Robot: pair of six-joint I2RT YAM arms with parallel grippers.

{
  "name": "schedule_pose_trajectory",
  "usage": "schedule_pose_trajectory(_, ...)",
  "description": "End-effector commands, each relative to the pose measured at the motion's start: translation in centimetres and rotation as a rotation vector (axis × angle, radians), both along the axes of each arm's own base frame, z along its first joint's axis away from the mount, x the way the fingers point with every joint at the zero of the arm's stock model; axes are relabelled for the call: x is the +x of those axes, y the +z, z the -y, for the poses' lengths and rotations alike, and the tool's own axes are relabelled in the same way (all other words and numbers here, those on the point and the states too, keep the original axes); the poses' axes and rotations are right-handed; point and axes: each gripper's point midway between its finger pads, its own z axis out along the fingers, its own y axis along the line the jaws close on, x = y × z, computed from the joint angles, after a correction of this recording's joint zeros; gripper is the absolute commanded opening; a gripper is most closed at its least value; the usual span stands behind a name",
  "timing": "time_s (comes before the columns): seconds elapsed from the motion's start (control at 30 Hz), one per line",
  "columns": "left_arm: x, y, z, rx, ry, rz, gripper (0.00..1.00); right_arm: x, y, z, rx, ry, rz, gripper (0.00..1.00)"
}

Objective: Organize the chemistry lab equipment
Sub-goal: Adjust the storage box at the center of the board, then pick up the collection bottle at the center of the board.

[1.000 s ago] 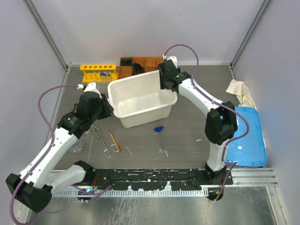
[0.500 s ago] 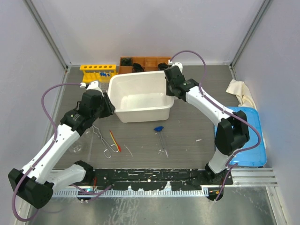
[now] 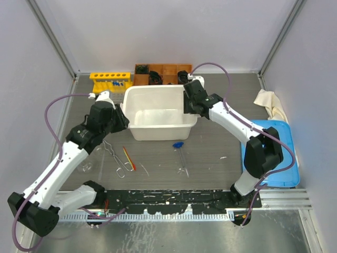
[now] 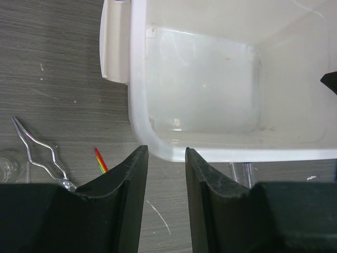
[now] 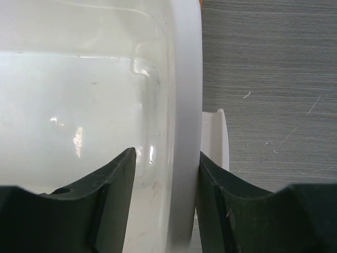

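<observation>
In front of the tub [image 3: 152, 88] lie the flask [image 3: 86, 166], tongs [image 3: 114, 156], stick [image 3: 129, 158] and dropper [image 3: 181, 157], with the dropper nearest its front wall. At the tub's near left corner the left gripper [image 4: 166, 153] is parted just off the rim. On its right rim the right gripper [image 5: 167, 153] straddles the wall, and I cannot tell whether it pinches. Behind the tub's left end stands the rack [image 3: 109, 77], holding tubes [image 3: 118, 83].

left gripper [image 4: 165, 151] parted, right gripper [image 5: 166, 153] — seemingly — parted
</observation>
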Motion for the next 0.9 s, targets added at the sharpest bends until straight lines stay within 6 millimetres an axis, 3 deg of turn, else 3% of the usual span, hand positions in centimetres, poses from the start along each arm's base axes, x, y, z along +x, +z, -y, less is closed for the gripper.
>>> schedule_pose_trajectory(0.0,0.2,3.6,0.2,-0.052,-0.006,0.106,0.36,0.0,4.8,0.4,0.028,-0.036,0.148,0.52)
schedule_pose_trajectory(0.23,-1.3,6.0,0.3,-0.131,-0.047,0.213,0.37,-2.5,11.4,-0.8,-0.018,0.004,0.346,0.54)
schedule_pose_trajectory(0.37,-3.4,6.3,0.5,-0.181,-0.097,0.243,0.37,-5.1,14.6,-3.5,0.069,0.142,0.400,0.54)
schedule_pose_trajectory(0.47,-5.6,6.9,-2.1,-0.166,-0.027,0.278,0.36,-7.2,15.7,-5.6,0.203,0.261,0.384,0.54)
schedule_pose_trajectory(0.6,-9.7,10.9,-8.1,-0.192,0.170,0.460,0.36,-10.1,14.7,-8.9,0.300,0.399,0.307,0.51)
schedule_pose_trajectory(0.67,-11.4,12.0,-9.8,-0.209,0.219,0.509,0.36,-11.0,14.0,-9.6,0.276,0.396,0.289,0.51)
schedule_pose_trajectory(0.73,-12.6,12.1,-10.5,-0.212,0.225,0.504,0.36,-11.9,13.5,-10.1,0.253,0.383,0.279,0.51)
schedule_pose_trajectory(0.87,-14.0,9.8,-9.4,-0.171,0.147,0.345,0.36,-14.2,13.2,-12.0,0.244,0.424,0.271,0.51)
